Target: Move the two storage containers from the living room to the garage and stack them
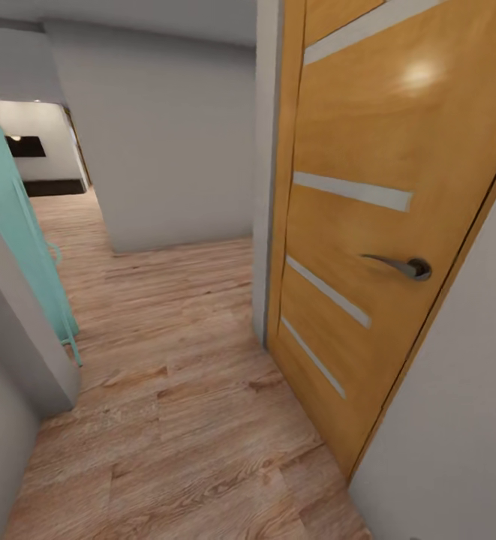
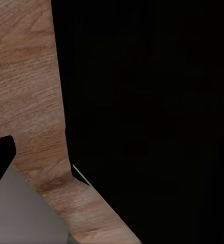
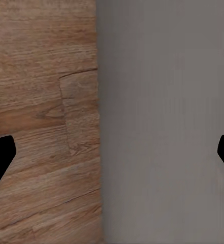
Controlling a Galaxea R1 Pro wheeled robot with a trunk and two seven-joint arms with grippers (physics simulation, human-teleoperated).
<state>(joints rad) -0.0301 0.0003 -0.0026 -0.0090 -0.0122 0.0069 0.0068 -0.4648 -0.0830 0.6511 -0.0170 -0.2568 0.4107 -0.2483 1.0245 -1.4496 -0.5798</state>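
Facing a wooden door (image 1: 368, 247) across plank flooring (image 1: 180, 420), the right hand (image 3: 112, 152) is spread.

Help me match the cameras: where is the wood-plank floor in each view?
Head view: wood-plank floor across the lower middle, running back to the left.
Left wrist view: strip along the left side.
Right wrist view: left half.
Shared landmark: grey wall bordering the planks.

Even, soft lighting; glare spot on door (image 1: 368, 225) at one o'clock; left wrist view largely black.
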